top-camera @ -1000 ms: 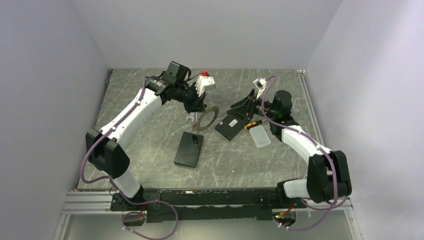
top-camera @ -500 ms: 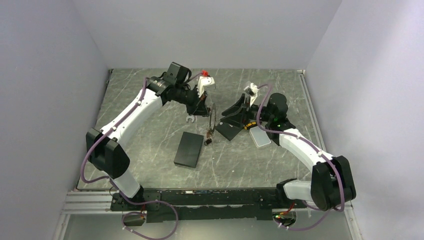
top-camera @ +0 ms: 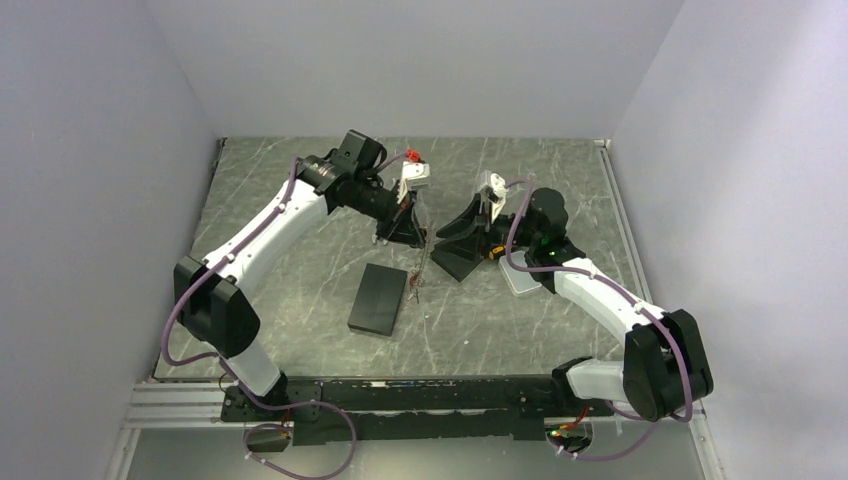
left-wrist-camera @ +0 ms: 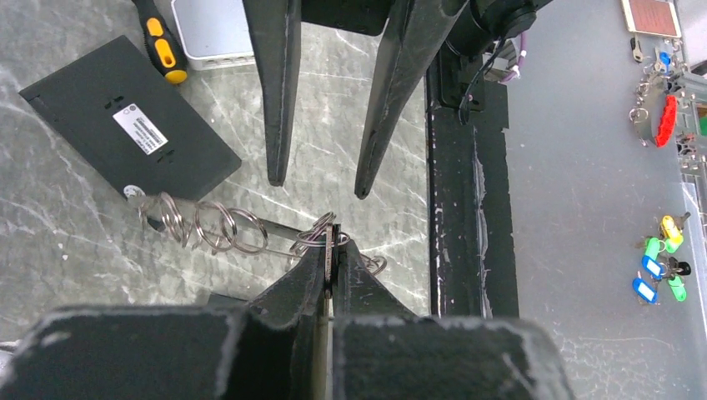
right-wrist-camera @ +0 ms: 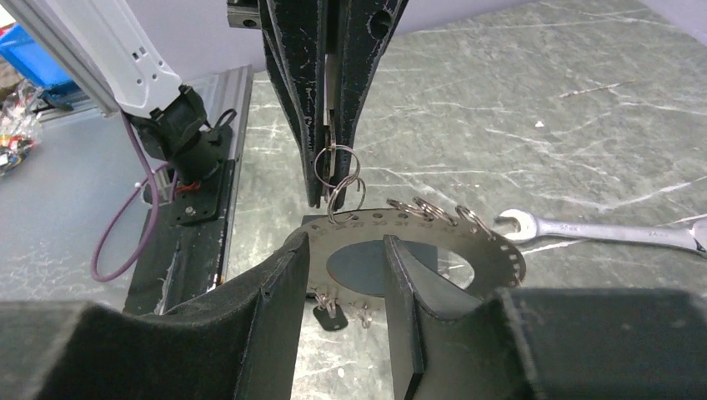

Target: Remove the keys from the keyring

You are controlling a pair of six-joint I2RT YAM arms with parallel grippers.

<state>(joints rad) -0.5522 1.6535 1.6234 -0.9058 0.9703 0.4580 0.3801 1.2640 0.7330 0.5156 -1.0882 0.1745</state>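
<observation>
Left gripper (left-wrist-camera: 332, 243) pinches the keyring (right-wrist-camera: 493, 250) by its edge (keys (right-wrist-camera: 325, 317) dangle below); right gripper (right-wrist-camera: 343, 248) hovers near, jaws apart.

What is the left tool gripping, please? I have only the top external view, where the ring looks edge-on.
Observer: The left wrist view shows the left tool shut on the rim of the flat perforated metal keyring.
Operator: Thank you. Is the right tool holding it as well?
Observer: No. Its own wrist camera shows the right tool open, clamping nothing.
</observation>
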